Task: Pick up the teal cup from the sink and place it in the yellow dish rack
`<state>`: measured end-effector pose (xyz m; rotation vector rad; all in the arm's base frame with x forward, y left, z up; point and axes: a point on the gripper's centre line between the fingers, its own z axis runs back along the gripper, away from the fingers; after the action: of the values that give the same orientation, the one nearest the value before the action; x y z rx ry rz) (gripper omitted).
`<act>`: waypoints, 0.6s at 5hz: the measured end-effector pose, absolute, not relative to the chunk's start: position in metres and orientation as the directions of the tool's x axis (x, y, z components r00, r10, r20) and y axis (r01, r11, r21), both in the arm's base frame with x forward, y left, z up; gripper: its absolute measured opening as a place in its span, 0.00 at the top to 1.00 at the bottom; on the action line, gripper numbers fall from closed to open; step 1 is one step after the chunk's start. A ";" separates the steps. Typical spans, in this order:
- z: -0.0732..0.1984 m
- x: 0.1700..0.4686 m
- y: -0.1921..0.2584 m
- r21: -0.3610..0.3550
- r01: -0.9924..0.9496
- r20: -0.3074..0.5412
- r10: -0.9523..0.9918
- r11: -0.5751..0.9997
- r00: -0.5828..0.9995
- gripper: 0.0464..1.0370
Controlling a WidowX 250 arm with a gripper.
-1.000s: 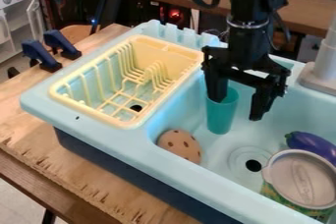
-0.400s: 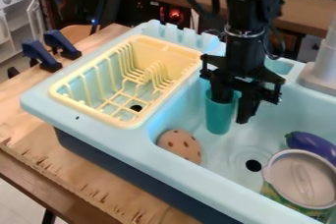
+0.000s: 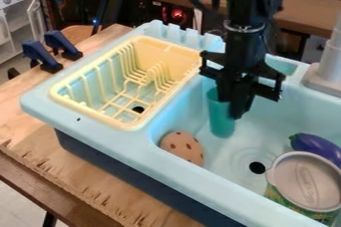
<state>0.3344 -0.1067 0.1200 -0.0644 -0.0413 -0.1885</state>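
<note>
The black two-finger gripper is drawn in narrow, holding the side of a tall teal plastic cup. The cup stands in the light-blue plastic toy sink, near a tan, brown-spotted rounded object.

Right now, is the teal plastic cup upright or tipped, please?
Upright: the teal cup stands base down in the light-blue plastic sink.

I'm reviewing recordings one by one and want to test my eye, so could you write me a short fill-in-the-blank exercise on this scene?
The tool is at the rim of a teal ____. The dish rack is coloured ____. The eggplant is coloured ____. The dark blue clamps number ____.

Missing words: cup; yellow; purple; two.
</note>
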 end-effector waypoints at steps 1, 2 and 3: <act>0.140 0.322 -0.111 -0.051 0.268 0.040 -0.266 0.962 0.963 0.93; 0.179 0.310 -0.113 -0.031 0.323 0.090 -0.319 0.946 0.943 0.93; 0.225 0.297 -0.104 0.002 0.343 0.133 -0.340 0.939 0.931 0.93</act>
<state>0.2969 -0.1042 0.2252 -0.0217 -0.1324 -0.3492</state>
